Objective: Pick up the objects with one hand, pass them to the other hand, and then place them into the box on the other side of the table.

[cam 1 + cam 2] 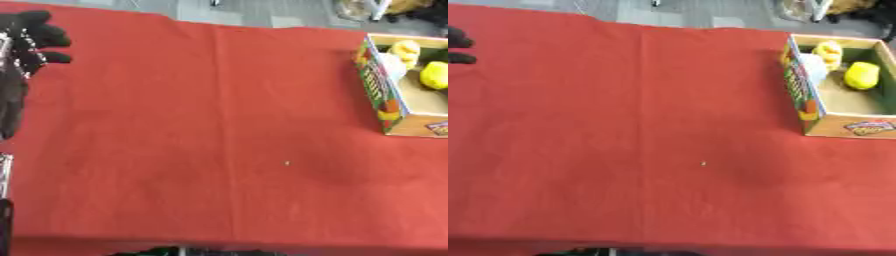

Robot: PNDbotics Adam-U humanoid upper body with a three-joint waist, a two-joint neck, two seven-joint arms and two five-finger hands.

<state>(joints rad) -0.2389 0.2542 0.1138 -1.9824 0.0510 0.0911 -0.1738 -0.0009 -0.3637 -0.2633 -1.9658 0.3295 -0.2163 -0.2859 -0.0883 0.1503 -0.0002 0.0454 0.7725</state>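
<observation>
Box (802, 95) at table's right edge holds yellow objects (861, 75); left robot hand (31, 37) empty, fingers relaxed apart

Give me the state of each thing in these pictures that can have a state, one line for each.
box: open on top, upright, at the table's right side.
yellow objects: lying inside the box.
white object: inside the box, against its left wall.
left hand: at the left edge, holding nothing, fingers relaxed.
red tablecloth: spread flat, creased.
</observation>
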